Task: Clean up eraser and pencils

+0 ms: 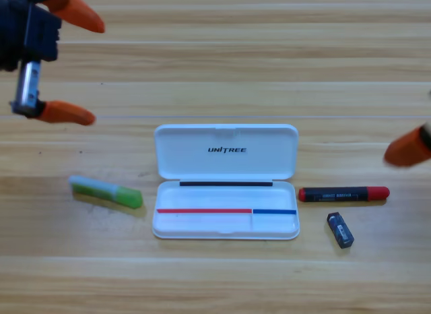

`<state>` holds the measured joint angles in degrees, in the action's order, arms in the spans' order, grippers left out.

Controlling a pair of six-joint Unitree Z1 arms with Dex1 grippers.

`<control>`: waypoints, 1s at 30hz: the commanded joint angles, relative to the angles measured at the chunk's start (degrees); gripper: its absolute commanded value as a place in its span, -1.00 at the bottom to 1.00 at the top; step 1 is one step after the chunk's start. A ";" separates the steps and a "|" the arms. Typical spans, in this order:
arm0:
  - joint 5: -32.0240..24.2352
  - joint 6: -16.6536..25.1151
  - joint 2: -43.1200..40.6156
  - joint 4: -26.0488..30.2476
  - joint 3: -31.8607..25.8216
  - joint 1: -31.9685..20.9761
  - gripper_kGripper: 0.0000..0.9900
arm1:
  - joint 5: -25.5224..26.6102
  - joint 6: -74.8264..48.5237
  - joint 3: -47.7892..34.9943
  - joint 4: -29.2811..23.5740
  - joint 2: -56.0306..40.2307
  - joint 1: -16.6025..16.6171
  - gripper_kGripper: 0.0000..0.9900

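Wooden table point(215, 58); left pincer point(79, 66) wide open, empty

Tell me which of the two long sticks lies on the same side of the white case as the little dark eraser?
The red stick, right of the white case, just above the eraser. The green bar lies alone on the left.

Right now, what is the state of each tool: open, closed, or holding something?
Left tool: open, holding nothing, at the upper left corner.
Right tool: only one tip shows at the right edge; open, holding nothing.
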<state>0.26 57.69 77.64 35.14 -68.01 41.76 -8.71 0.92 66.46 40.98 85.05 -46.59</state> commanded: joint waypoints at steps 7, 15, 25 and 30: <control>0.00 14.56 15.96 11.18 -5.38 -14.87 0.97 | 5.37 12.79 3.06 1.21 22.36 -0.95 1.00; -0.35 15.96 25.72 15.22 -5.82 -14.78 0.97 | 5.11 18.94 6.67 1.21 28.42 -0.95 0.94; -1.67 14.38 34.16 15.58 -9.78 -14.69 0.96 | 5.37 21.49 7.11 1.21 32.38 -0.95 0.80; -2.90 13.50 35.74 15.31 -9.95 -14.43 0.96 | 5.64 21.84 6.84 1.21 33.69 -0.95 0.71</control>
<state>-1.40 72.24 110.04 50.52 -77.95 27.60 -3.34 22.04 73.72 41.68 115.02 -46.60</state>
